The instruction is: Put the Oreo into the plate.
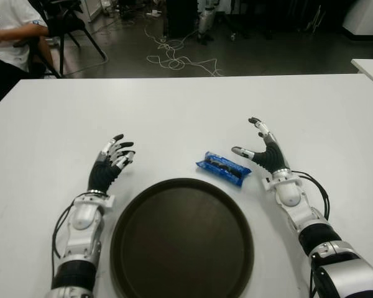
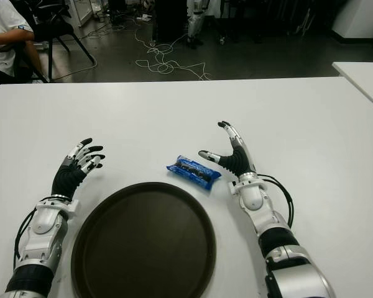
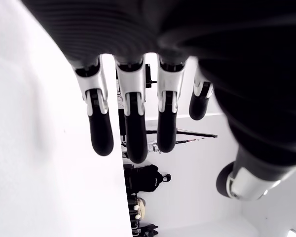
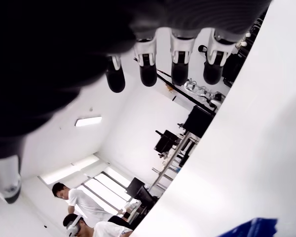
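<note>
Left eye view shows, nearest to the robot, a round dark brown plate [image 1: 181, 242] lying on the white table [image 1: 174, 112], and nothing lies in it. To the left of the plate is the left hand [image 1: 109, 162], palm facing inward, with its fingers spread and holding nothing; the left wrist view shows the same extended fingers [image 3: 132, 128] above the white surface. Just beyond the far right rim of the plate lies the Oreo [image 1: 223, 167], a blue packet placed at a slant on the table, near the plate but not touching it. Just beside the packet, on its right, is the right hand [image 1: 263, 149], with the thumb pointing toward the packet and the other fingers raised and stretched out; it grasps nothing and does not touch the packet. Farther away, beyond the table edge, cables [image 1: 174, 59] lie on the dark floor, and a seated person [image 1: 12, 31] in a white shirt is at the far left beside a black chair [image 1: 65, 22].
</note>
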Motion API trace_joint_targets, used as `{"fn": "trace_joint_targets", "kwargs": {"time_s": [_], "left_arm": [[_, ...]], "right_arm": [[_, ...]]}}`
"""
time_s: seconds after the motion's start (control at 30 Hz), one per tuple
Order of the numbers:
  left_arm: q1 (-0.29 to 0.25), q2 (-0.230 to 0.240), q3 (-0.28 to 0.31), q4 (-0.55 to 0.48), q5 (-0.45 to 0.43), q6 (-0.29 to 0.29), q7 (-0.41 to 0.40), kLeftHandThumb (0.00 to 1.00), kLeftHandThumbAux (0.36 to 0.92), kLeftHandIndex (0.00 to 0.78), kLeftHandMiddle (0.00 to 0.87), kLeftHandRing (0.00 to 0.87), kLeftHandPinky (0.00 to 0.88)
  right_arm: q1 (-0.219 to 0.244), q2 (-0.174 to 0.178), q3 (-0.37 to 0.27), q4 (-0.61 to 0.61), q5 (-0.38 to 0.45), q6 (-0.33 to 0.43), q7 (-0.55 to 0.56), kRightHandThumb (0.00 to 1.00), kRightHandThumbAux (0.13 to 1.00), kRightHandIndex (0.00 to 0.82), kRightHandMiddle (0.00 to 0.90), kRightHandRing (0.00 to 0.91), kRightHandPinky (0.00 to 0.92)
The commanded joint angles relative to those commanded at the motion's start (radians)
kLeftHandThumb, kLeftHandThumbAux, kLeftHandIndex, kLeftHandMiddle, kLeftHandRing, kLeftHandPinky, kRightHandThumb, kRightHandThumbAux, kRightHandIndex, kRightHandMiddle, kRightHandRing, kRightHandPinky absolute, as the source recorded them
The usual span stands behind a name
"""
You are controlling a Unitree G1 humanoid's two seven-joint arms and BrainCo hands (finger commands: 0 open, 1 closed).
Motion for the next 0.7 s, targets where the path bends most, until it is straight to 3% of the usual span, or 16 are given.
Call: {"fn": "trace_joint_targets", "kwargs": {"time_s": [0.27,0.43,0.7], "left_arm": [[-0.003,-0.001,-0.002,0.004,0.005,0.001,0.006,0.383,0.635,0.131,0.263,0.28,0.31],[-0.009,-0.003,-0.004,0.013,0.009,-0.006,0.014,0.384,0.635,0.132,0.266,0.284,0.314],[-0.009,-0.006,-0.008,0.012,0.012,-0.014,0.021,0.371,0.641,0.126,0.257,0.278,0.313]], "right_arm": [[0.004,-0.018,0.012,-0.041,-0.042,0.02,-0.045,0.0,0.539,0.022,0.014,0.031,0.069],[0.038,-0.037,0.029,-0.174,-0.119,0.071,-0.107,0.0,0.545,0.066,0.069,0.095,0.119],[0.068,-0.064,0.067,-0.258,-0.223,0.101,-0.197,0.0,0.618,0.127,0.158,0.222,0.287]]}}
